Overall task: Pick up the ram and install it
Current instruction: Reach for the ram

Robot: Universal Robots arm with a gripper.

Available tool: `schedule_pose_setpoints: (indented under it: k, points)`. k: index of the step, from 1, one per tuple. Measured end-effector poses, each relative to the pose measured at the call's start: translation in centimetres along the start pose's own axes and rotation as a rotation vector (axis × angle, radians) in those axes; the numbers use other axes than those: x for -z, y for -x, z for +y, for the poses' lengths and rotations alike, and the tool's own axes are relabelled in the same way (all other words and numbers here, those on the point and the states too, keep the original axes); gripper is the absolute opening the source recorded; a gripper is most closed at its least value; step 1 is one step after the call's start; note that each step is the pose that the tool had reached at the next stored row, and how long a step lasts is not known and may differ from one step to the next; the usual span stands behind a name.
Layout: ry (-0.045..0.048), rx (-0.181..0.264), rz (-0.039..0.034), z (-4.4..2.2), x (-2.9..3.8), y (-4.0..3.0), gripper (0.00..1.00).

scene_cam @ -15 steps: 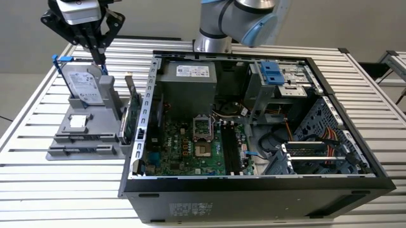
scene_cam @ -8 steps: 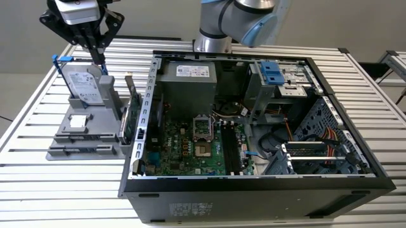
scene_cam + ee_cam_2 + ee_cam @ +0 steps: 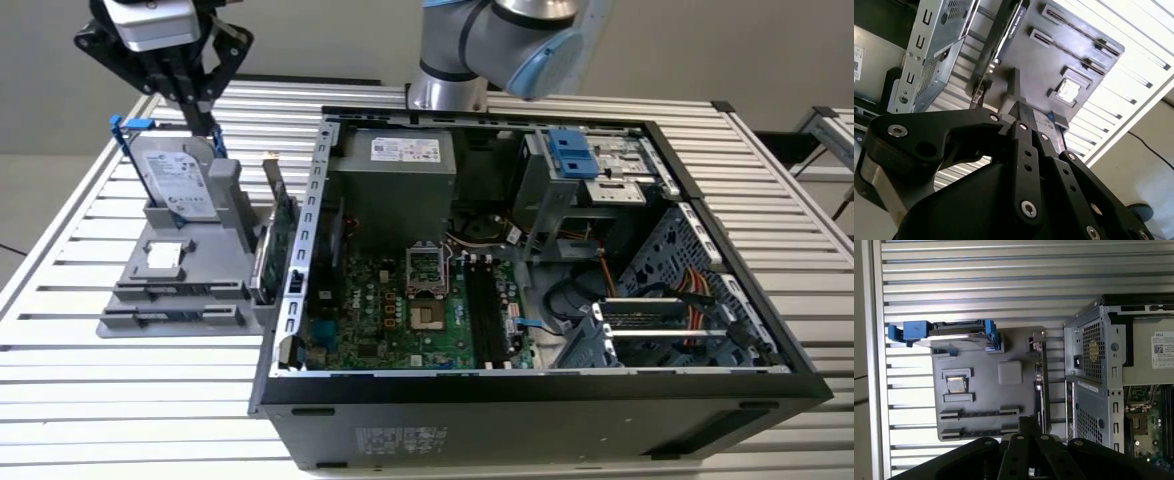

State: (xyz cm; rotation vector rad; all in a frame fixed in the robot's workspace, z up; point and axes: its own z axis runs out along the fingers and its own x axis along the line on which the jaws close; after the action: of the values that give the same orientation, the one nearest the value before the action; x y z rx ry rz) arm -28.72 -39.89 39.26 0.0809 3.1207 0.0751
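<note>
Fingers (image 3: 200,118) are being held drawn together with nothing seen between them, hanging just above the silver hard drive (image 3: 180,180), which is being carried upright at the end of a grey tray (image 3: 160,325) farther from the exterior camera. The ram (image 3: 979,414) is seemingly being kept edge-up in one of two long slotted holders at the tray's opposite end, apart from the fingers, and is showing as a narrow dark strip; more of it cannot be told. A green expansion card (image 3: 271,250) is being held on edge along the side of the tray nearest the open computer case (image 3: 534,410), which is lying just beside the tray with its boards exposed. Tray and case are being borne by a worktop (image 3: 134,400) of pale metal slats running side to side in the exterior view, with dark grooves between them. The arm (image 3: 521,40) is being seen rising behind the case. A plain grey wall (image 3: 334,40) is standing behind the worktop, and a second slatted frame (image 3: 830,135) is being glimpsed at the exterior view's right. Beyond the worktop's edge in the second wrist view, a pale floor (image 3: 1149,125) is being crossed by a thin dark cable (image 3: 1154,152).
</note>
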Motion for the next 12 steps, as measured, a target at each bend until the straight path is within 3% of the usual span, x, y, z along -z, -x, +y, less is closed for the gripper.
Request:
schedule_pose_setpoints:
  k: [12]
  points:
    - [0.0, 0.0, 0.0, -0.07, 0.02, -1.29, 0.0]
